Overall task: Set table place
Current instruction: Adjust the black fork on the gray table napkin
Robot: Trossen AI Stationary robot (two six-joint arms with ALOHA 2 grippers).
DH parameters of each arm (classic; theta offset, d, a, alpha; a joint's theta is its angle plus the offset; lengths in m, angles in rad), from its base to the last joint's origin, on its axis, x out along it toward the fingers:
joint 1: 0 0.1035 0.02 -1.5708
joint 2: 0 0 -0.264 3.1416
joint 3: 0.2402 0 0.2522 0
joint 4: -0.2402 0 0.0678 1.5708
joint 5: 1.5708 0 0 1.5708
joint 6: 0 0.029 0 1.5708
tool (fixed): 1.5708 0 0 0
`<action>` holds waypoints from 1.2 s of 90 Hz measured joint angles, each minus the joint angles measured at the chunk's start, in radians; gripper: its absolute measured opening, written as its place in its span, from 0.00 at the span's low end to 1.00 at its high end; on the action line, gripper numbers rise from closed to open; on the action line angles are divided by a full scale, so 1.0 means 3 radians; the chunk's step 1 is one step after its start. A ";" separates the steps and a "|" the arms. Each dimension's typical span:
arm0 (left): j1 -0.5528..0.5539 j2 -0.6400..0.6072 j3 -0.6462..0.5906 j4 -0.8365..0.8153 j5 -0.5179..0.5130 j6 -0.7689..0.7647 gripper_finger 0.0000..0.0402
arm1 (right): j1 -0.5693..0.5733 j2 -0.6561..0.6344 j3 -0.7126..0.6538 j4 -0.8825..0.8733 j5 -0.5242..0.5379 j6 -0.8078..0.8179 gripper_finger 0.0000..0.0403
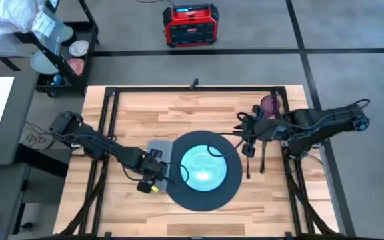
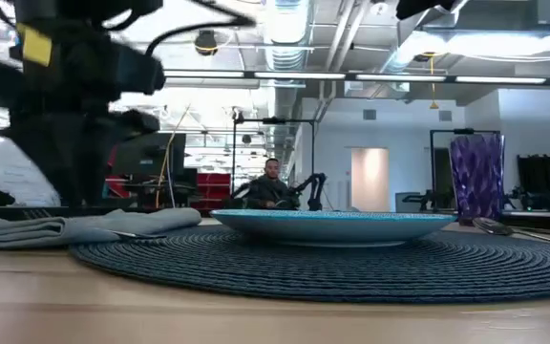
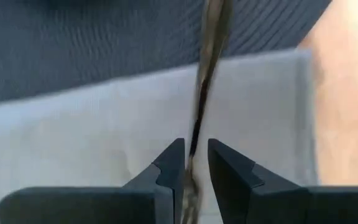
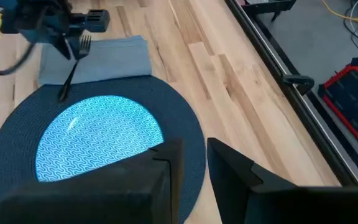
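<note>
While the mat, plate, napkin and cup already sit on the bench, the left claw pinches the fork above the napkin; the right claw, nearly closed and empty, waits over the mat.

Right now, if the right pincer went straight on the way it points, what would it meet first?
Probably the teal plate on the dark mat: the right pincer points down across them. Beyond lie the napkin and the left pincer holding the fork. Depth is unclear.
</note>
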 joint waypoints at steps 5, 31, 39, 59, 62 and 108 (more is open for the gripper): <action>-0.0008 0.0000 0.0001 0.0018 0.0004 -0.0075 0.12 | -0.0026 0.0000 0.0000 0.0000 0.0000 0.0000 0.15; -0.0023 0.0001 -0.0029 -0.0061 0.0270 -0.0390 0.00 | -0.0054 0.0000 0.0000 -0.0003 -0.0001 -0.0019 0.15; -0.0023 0.0001 -0.0029 -0.0065 0.0302 -0.0396 0.00 | -0.0054 0.0000 0.0001 -0.0007 -0.0001 -0.0021 0.15; 0.0001 0.0024 -0.0179 0.0038 0.0391 -0.0421 0.00 | -0.0054 0.0000 0.0000 -0.0048 -0.0001 -0.0014 0.15; 0.0011 0.0024 -0.0240 0.0113 0.0391 -0.0437 0.00 | -0.0054 0.0000 0.0000 -0.0047 -0.0001 -0.0012 0.15; 0.0311 0.0004 -0.0413 0.0030 0.0186 -0.0267 0.00 | -0.0041 0.0000 0.0000 -0.0048 -0.0001 0.0023 0.15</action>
